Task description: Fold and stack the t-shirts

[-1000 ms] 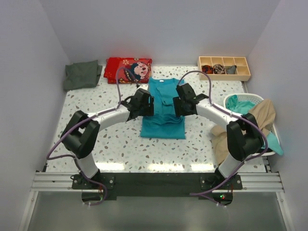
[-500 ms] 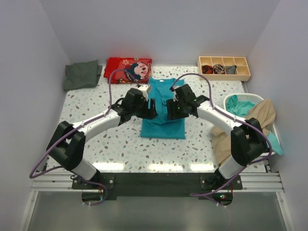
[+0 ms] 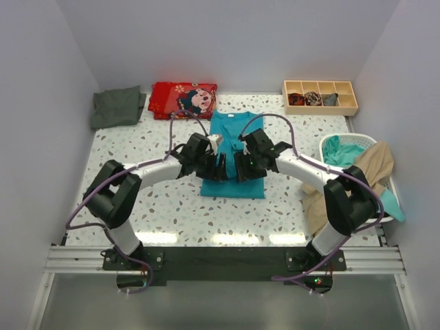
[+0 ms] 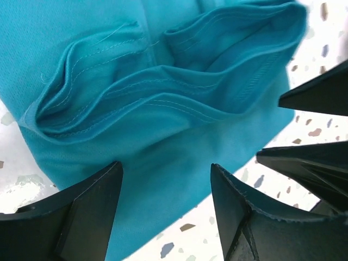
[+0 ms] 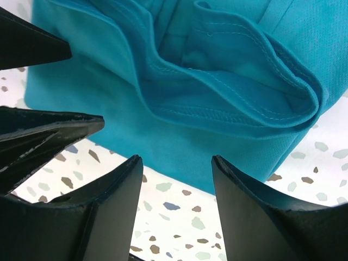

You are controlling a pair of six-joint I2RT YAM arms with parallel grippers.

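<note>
Teal t-shirt [image 3: 231, 130] under left end effector [image 3: 219, 168]

Top camera, high above near edge, looks down and forward over whole bench [image 3: 137, 137]. Two wrist cameras hang close above teal t-shirt [image 3: 232, 187], facing down at its near edge from either side; all three share it.
</note>
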